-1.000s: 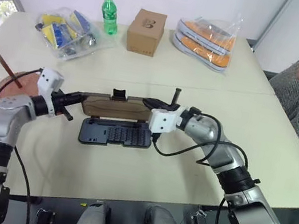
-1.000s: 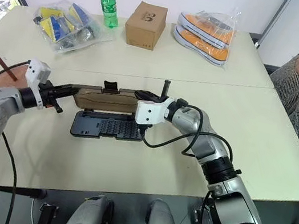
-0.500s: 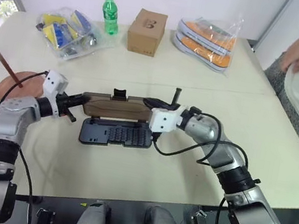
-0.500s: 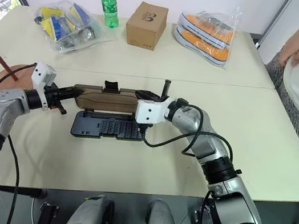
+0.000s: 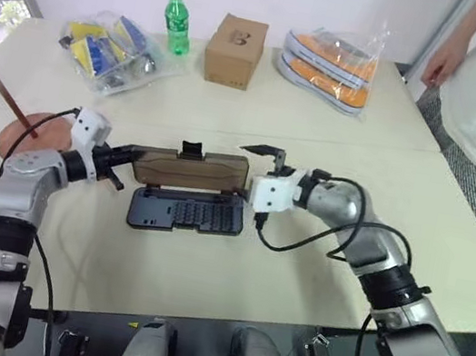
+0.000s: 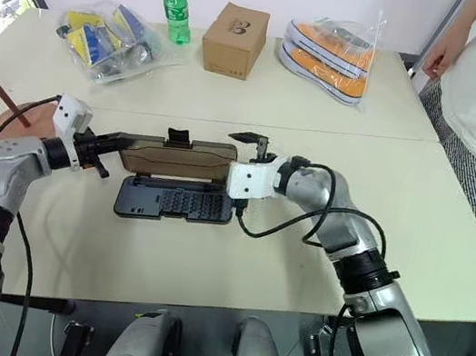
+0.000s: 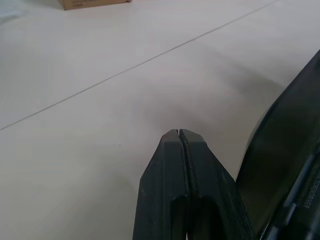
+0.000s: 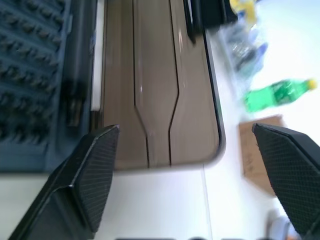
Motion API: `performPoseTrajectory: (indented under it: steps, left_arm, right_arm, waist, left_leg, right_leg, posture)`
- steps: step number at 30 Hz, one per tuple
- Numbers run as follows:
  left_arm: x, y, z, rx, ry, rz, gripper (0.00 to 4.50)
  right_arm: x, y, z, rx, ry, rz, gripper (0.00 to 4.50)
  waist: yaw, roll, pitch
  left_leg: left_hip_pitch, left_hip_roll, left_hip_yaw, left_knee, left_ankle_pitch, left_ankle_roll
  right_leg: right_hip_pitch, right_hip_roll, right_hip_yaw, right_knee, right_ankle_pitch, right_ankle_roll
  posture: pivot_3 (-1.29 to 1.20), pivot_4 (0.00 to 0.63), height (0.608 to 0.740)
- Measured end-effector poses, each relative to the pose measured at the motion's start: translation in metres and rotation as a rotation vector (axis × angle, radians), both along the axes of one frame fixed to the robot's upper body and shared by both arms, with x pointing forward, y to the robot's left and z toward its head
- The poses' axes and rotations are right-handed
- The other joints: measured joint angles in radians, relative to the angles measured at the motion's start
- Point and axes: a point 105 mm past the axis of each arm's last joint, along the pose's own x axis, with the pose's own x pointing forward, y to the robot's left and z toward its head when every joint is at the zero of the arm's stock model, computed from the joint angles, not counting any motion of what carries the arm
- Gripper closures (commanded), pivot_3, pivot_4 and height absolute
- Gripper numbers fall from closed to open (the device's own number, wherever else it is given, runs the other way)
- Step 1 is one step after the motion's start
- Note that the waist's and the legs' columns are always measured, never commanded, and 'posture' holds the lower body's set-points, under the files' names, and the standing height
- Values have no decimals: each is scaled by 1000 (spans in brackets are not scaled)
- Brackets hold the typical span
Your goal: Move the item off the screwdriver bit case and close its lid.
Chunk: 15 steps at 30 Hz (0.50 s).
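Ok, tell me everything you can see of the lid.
The lid is a translucent smoky-brown plastic panel with rounded corners and a small black latch on its far edge. It stands raised along the far side of the grey tray, so the case is open. The shut left gripper is at its left end; the open right gripper is just off its right end.

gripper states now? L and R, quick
Left gripper: shut, holding nothing, tips beside the left end of the lid.
Right gripper: open, holding nothing, off the lid's right end.
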Motion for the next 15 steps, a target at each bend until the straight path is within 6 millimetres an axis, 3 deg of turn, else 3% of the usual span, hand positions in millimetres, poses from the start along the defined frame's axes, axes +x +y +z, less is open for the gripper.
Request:
performPoseTrajectory:
  steps: [4,9,15]
  left_arm:
    - [0,-1,0,1,-3,-3,4500]
    - [-6,-4,0,11,0,-31,4500]
    - [-9,-7,4,22,0,-61,4500]
  right_arm:
    - [-5,-35,12,-25,115,-87,15]
    - [-12,-83,6,-21,233,-254,15]
    - [-16,-87,2,21,246,-305,15]
  waist:
    - [6,0,0]
    - [19,0,0]
    - [24,0,0]
  left_leg:
    - [0,0,0,0,0,0]
    - [0,0,1,1,0,0]
    - [0,0,0,1,0,0]
  right_leg:
    - [0,0,-1,0,0,0]
    - [0,0,0,0,0,0]
    - [0,1,0,0,0,0]
  posture:
    - [0,150,740]
    - [0,150,740]
    - [0,150,740]
